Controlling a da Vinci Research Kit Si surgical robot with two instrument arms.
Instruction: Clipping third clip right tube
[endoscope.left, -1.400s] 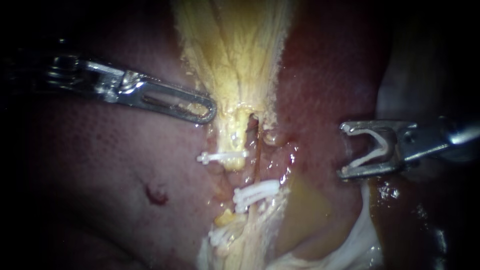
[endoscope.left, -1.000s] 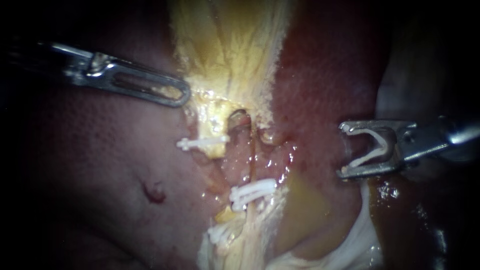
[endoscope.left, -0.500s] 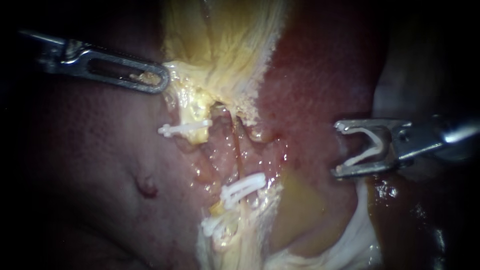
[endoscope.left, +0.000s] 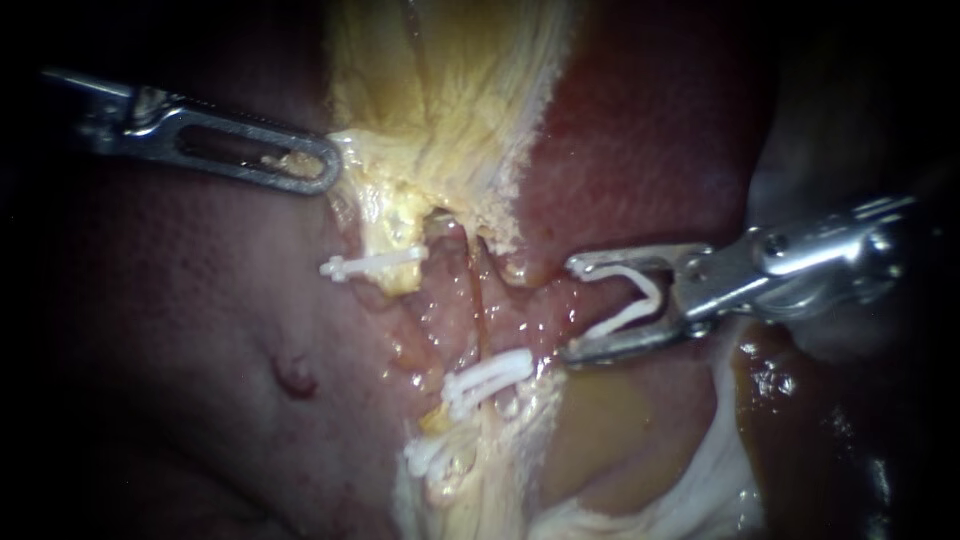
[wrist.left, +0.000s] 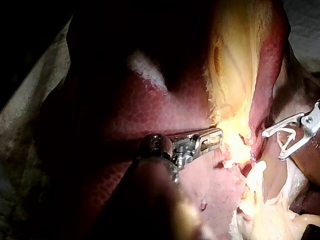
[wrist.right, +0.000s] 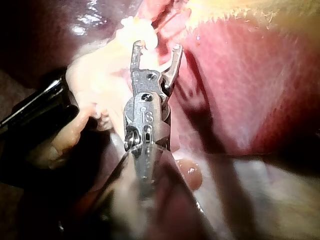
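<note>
Endoscope view: approach step. Right instrument (endoscope.left: 572, 310) jaws wide apart, cradling open white clip (endoscope.left: 625, 314), tips just beside right tube (endoscope.left: 478, 305), not around it yet. Left instrument (endoscope.left: 320, 175) jaws clamped on gallbladder (endoscope.left: 450, 100) edge. Next, I reckon: slide jaws astride tube, above placed clips (endoscope.left: 490, 375), then squeeze.

Tube (endoscope.left: 477, 300) bare above lower clips (endoscope.left: 490, 372); clear gap to loaded clip (endoscope.left: 622, 316) in right instrument (endoscope.left: 575, 308); left instrument (endoscope.left: 320, 170) holds gallbladder (endoscope.left: 450, 100) aside
</note>
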